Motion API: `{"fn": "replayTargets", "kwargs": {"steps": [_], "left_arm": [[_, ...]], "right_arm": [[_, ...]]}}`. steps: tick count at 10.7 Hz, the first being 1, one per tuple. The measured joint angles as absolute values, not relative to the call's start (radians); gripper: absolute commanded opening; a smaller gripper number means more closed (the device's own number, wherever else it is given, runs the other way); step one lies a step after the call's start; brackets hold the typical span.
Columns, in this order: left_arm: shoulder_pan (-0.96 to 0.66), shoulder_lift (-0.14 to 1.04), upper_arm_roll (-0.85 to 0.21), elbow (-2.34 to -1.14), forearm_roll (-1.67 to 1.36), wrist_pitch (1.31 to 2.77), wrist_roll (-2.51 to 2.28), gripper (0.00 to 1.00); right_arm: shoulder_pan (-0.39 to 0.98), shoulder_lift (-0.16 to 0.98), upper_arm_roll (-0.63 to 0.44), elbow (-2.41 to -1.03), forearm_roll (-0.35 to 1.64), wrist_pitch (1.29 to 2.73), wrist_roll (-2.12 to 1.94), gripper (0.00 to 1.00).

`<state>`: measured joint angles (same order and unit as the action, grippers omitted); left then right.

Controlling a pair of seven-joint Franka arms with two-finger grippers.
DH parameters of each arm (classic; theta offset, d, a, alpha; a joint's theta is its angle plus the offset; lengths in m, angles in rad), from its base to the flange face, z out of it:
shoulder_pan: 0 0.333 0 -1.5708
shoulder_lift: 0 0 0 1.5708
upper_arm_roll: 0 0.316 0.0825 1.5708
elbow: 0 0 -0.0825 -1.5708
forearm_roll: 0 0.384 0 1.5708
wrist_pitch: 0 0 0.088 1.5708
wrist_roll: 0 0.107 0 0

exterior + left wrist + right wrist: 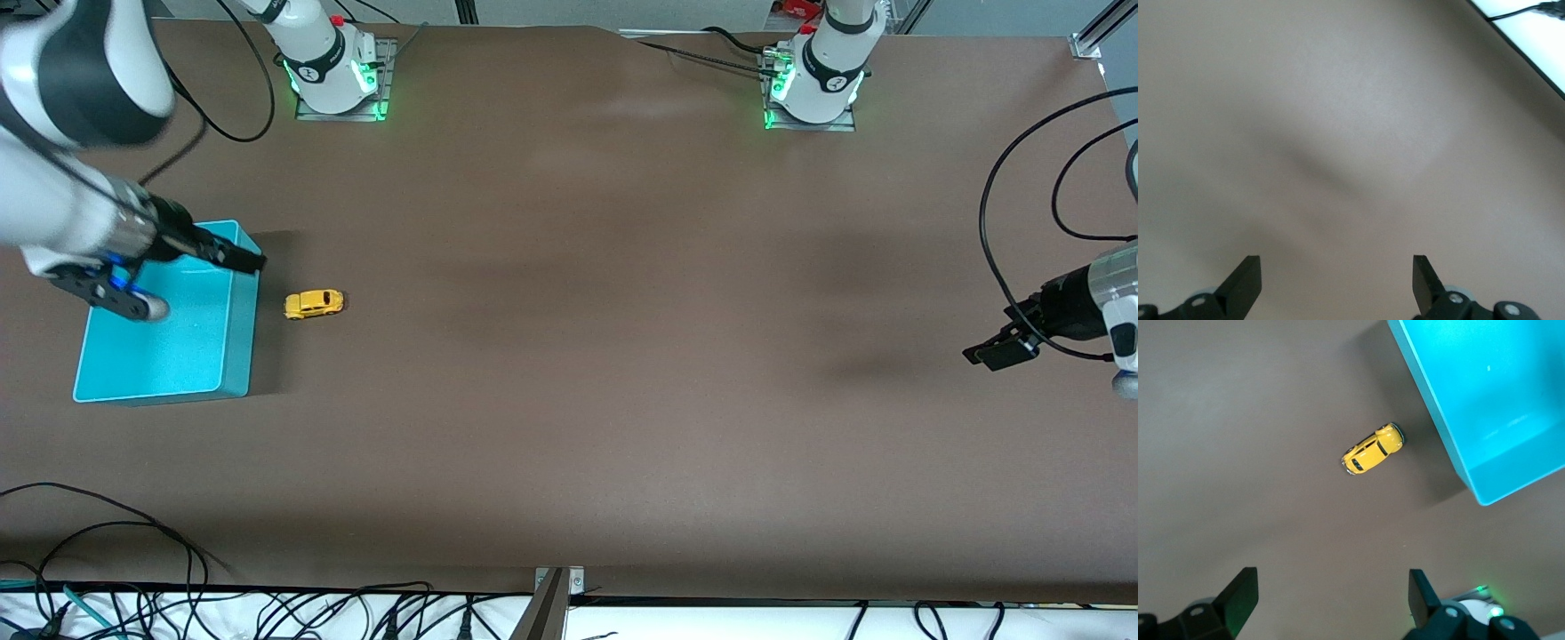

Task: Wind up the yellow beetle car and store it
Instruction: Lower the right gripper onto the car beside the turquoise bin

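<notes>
The yellow beetle car (314, 304) sits beside the blue bin (107, 369). Both the right gripper (233, 258) (over the bin) and the left gripper (1003, 348) are wide open, holding nothing.

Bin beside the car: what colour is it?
Turquoise bin, plain, clearest in the front view.

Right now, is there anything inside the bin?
The visible floor of the bin is bare. The right gripper hangs over it and covers one corner. The car sits beside it on the table.
</notes>
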<state>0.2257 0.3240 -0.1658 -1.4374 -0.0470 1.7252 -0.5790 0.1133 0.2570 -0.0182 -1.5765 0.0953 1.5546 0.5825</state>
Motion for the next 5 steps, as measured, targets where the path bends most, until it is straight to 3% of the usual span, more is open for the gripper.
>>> {"fn": "replayTargets", "kwargs": {"steps": [3, 5], "left_arm": [[0.218, 0.316, -0.196, -1.436, 0.060, 1.723, -0.438, 1.00], [0.210, 0.305, -0.207, -1.433, 0.077, 1.720, -0.424, 1.00]], "right_arm": [[0.114, 0.327, -0.020, -1.607, 0.095, 1.625, 0.716, 1.00], [0.113, 0.330, -0.024, -1.722, 0.095, 1.766, 0.838, 1.00]]}}
